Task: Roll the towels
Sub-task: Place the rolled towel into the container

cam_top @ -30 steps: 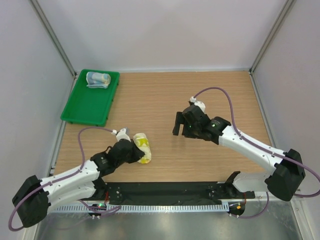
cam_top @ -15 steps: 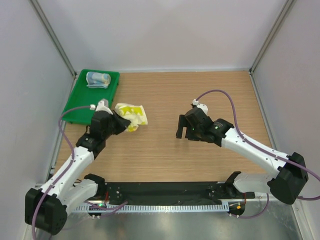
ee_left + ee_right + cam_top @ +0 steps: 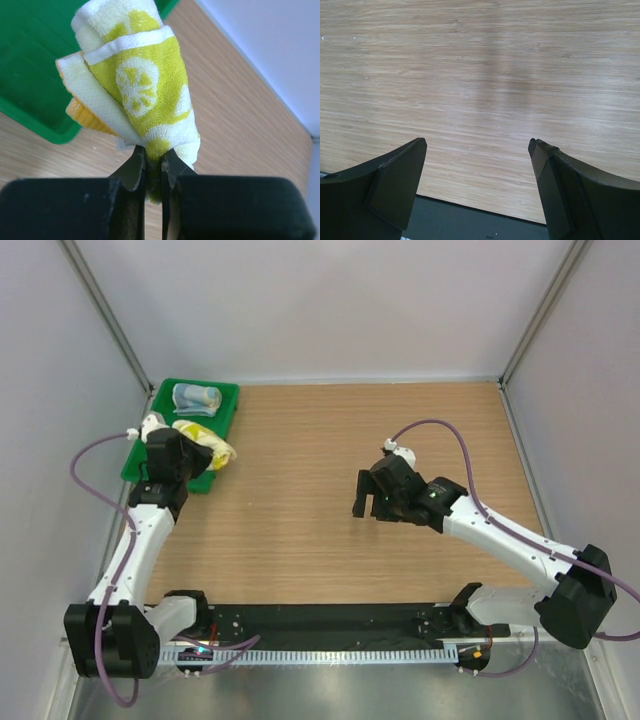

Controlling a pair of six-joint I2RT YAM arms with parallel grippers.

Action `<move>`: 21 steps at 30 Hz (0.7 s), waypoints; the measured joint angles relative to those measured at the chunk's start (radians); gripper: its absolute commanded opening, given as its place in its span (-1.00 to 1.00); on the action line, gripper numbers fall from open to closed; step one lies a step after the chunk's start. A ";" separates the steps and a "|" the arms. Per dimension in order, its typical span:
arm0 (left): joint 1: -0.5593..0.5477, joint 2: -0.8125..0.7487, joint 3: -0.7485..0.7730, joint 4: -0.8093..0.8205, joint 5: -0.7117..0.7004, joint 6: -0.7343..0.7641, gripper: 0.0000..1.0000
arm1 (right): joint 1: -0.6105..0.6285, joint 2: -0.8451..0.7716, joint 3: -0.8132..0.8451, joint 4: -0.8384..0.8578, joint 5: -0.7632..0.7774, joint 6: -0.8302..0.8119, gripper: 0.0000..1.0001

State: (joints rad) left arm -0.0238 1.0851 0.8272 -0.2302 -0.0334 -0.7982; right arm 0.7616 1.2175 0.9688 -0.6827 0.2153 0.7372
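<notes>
While the left hand (image 3: 154,161) is closed almost fully, its two black fingers pinch one end of the yellow towel (image 3: 142,85), and the rest of the roll sticks out beyond the tips. That towel is loosely rolled, yellow-green with white citrus-slice prints, with a white band across it and an orange layer peeking out at one side. From above it sits over the right edge of the green tray (image 3: 30,65), towards the tray's near end, partly over the tray and partly over the tabletop (image 3: 300,540); whether it touches the tray cannot be told. The blue towel (image 3: 196,398) lies rolled at the far end of the same tray, apart from the yellow one. The tray itself rests in the far left corner of the tabletop. The left arm reaches up along the left side to get there. The right hand (image 3: 477,147) is wide open and holds nothing; it hangs over bare wood right of centre, well away from both towels, its fingers pointing down and towards the middle.
</notes>
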 measured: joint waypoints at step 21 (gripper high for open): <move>0.301 0.325 0.139 -0.146 -0.156 -0.009 -0.99 | 0.000 0.058 0.022 -0.030 -0.080 -0.042 0.85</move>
State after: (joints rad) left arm 0.2771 1.4105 0.9661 -0.3763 -0.1890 -0.8074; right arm 0.7616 1.2751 0.9909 -0.7128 0.1352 0.6949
